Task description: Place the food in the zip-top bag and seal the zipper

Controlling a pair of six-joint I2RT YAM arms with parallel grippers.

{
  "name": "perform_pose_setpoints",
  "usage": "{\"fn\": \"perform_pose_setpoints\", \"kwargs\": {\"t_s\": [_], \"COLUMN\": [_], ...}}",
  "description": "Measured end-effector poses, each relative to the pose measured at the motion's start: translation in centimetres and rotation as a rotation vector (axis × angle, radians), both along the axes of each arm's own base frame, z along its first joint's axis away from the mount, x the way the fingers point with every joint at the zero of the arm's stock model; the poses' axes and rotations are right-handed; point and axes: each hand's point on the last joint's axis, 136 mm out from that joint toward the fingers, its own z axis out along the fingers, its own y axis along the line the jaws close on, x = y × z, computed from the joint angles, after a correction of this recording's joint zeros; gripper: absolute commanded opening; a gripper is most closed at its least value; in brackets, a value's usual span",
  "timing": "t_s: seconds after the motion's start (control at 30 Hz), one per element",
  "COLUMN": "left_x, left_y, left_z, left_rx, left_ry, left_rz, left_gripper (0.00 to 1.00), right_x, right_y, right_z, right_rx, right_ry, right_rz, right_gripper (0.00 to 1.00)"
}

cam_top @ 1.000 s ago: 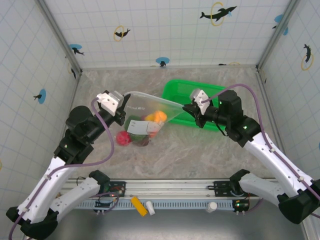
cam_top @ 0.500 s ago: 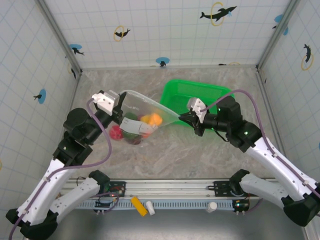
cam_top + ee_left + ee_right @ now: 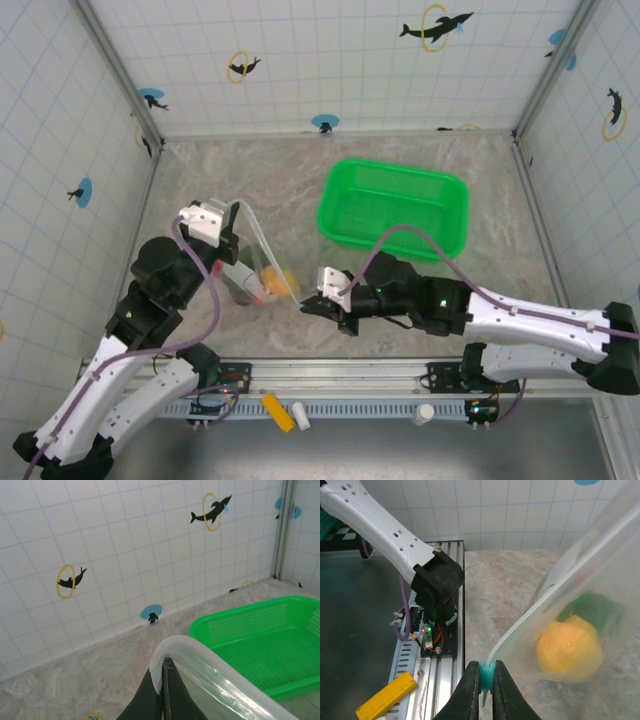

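Note:
The zip-top bag (image 3: 262,262) hangs upright between my two grippers, clear and crinkly. Food sits low inside it: an orange fruit (image 3: 567,647) and a dark green piece (image 3: 589,607), also visible from above as an orange and dark cluster (image 3: 266,286). My left gripper (image 3: 231,236) is shut on the bag's upper corner, and the folded mouth edge (image 3: 172,647) curls over its fingertips (image 3: 164,669). My right gripper (image 3: 486,676) is shut on the zipper's bluish-green end (image 3: 486,671) at the bag's near corner (image 3: 303,298), well above the table.
The bright green basket (image 3: 393,208) stands at the back right, also seen in the left wrist view (image 3: 265,640). A yellow stick (image 3: 278,411) and small white cylinders (image 3: 427,411) lie on the front rail. The left arm's base (image 3: 436,587) is close beside my right gripper.
My right gripper has swept from beside the basket down to the near left, along the bag's mouth. The bag went from spread wide to narrow and upright. The left gripper shifted slightly nearer.

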Motion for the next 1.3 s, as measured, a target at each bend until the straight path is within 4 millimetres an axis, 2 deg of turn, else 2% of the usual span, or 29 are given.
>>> {"fn": "perform_pose_setpoints", "kwargs": {"t_s": [0.03, 0.1, 0.23, 0.3, 0.37, 0.5, 0.57, 0.67, 0.8, 0.9, 0.93, 0.97, 1.0, 1.07, 1.13, 1.2, 1.3], "left_x": [0.4, 1.6, 4.8, 5.8, 6.5, 6.7, 6.1, 4.4, 1.8, -0.1, -0.7, -1.3, -1.7, -2.0, -1.9, -1.5, -0.7], "left_y": [-0.3, -1.2, -3.5, -5.4, -7.8, -11.7, -13.2, -15.6, -19.5, -22.3, -23.0, -23.6, -24.0, -24.3, -24.2, -24.1, -23.1], "left_z": [-0.5, -2.0, -4.7, -6.4, -8.4, -12.2, -13.8, -15.7, -17.6, -20.3, -21.5, -22.7, -23.6, -24.6, -24.4, -23.2, -19.7], "left_rx": [0.013, 0.044, 0.082, 0.093, 0.09, 0.05, 0.02, 0.005, -0.001, 0.0, 0.003, 0.006, 0.008, -0.001, -0.021, -0.04, -0.085], "left_ry": [0.017, 0.063, 0.137, 0.183, 0.241, 0.363, 0.415, 0.467, 0.525, 0.604, 0.639, 0.678, 0.704, 0.733, 0.73, 0.695, 0.597], "left_rz": [0.0, -0.006, -0.023, -0.078, -0.168, -0.333, -0.401, -0.499, -0.629, -0.7, -0.716, -0.728, -0.736, -0.736, -0.727, -0.719, -0.691], "left_gripper": [0.0, 0.0, 0.0, 0.0, 0.0, 0.0, 0.0, 0.07, 0.11, 0.25, 0.35, 0.59, 0.95, 0.98, 0.98, 0.97, 0.98], "right_x": [0.0, 0.1, -0.7, -0.2, 1.3, 5.4, 7.3, 10.3, 14.2, 16.1, 16.7, 17.2, 17.8, 19.1, 20.3, 21.2, 22.6], "right_y": [0.5, 1.0, 0.7, 0.0, -1.5, -6.3, -9.1, -12.9, -16.2, -17.7, -18.1, -18.5, -18.9, -19.9, -21.1, -22.3, -24.9], "right_z": [-0.4, -1.1, -2.5, -2.6, -1.7, 3.5, 6.2, 8.6, 8.3, 7.3, 6.8, 6.4, 5.9, 4.9, 3.9, 3.3, 2.7], "right_rx": [-0.007, -0.019, -0.066, -0.068, -0.034, 0.147, 0.243, 0.334, 0.327, 0.3, 0.288, 0.276, 0.262, 0.232, 0.205, 0.189, 0.169], "right_ry": [0.011, 0.032, 0.084, 0.106, 0.121, 0.101, 0.07, 0.016, -0.009, -0.009, -0.003, 0.001, 0.006, 0.022, 0.037, 0.045, 0.039], "right_rz": [-0.003, -0.015, 0.0, -0.017, -0.075, -0.246, -0.355, -0.545, -0.776, -0.885, -0.92, -0.951, -0.981, -1.055, -1.123, -1.183, -1.303], "right_gripper": [0.0, 0.36, 0.59, 0.62, 0.68, 0.76, 0.78, 0.76, 0.75, 0.74, 0.75, 0.75, 0.75, 0.76, 0.76, 0.77, 0.83]}}
